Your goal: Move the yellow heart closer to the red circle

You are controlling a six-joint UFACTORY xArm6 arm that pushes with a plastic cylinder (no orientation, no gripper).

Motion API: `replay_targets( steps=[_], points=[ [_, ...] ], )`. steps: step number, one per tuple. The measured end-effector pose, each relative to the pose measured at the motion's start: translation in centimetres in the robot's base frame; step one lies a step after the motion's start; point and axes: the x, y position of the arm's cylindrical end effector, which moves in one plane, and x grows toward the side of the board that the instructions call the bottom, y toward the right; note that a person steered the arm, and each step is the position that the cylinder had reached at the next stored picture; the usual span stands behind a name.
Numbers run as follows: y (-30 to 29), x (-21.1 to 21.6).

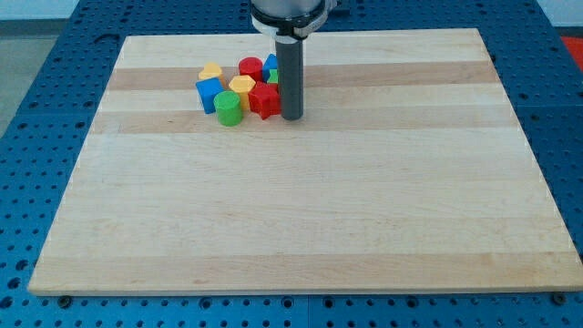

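The blocks sit in one tight cluster at the view's upper left of the wooden board (pixel 301 210). The red circle (pixel 250 66) is at the cluster's top. A yellow block that looks like the heart (pixel 210 71) lies to its left, at the cluster's top left. A second yellow block (pixel 241 85) sits just below the red circle. My tip (pixel 291 117) rests on the board at the cluster's right edge, right beside a red star-like block (pixel 264 100). The rod hides part of the blocks behind it.
A blue cube (pixel 209 93) and a green cylinder (pixel 228 107) form the cluster's lower left. A blue block (pixel 271 63) and a green block (pixel 273 78) peek out just left of the rod. A blue perforated table (pixel 55 109) surrounds the board.
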Motion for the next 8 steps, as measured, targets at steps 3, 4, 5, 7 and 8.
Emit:
replay_targets(
  steps=[3,4,5,7,8],
  points=[
    [-6.2,3.6],
    [-13.4,4.4],
    [-19.9,4.1],
    [-24.0,-2.1],
    [-23.4,-6.7]
  ],
)
